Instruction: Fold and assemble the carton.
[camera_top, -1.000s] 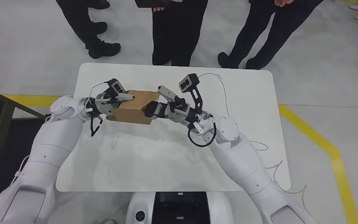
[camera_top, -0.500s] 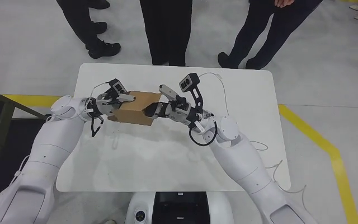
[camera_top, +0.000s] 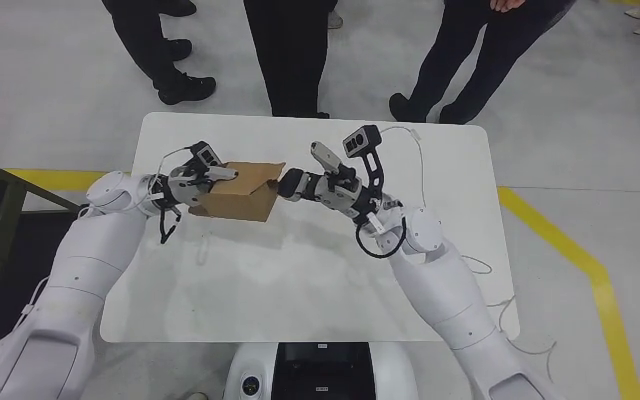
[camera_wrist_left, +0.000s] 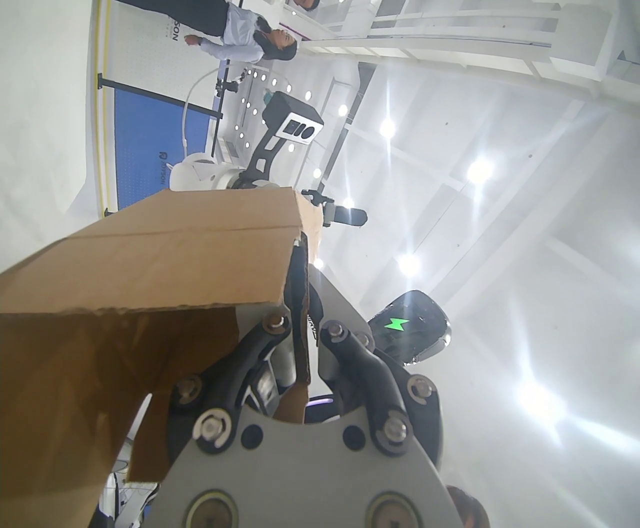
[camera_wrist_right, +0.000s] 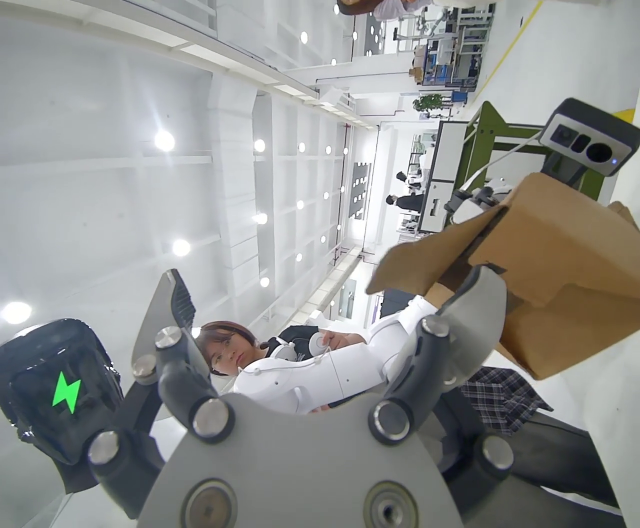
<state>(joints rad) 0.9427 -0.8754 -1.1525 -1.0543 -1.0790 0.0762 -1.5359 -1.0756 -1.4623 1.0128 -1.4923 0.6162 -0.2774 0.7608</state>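
The brown carton (camera_top: 240, 193) is held over the far left part of the white table (camera_top: 300, 290). The left tool (camera_top: 213, 180) pinches one cardboard wall, as the left wrist view shows. The right tool (camera_wrist_right: 325, 300) stands wide, one finger (camera_wrist_right: 477, 300) against the carton's loose end flaps. Around the table lies a grey floor (camera_top: 80, 80) with a yellow line (camera_top: 50, 178). The wrist views look up at a bright white ceiling (camera_wrist_right: 125, 175).
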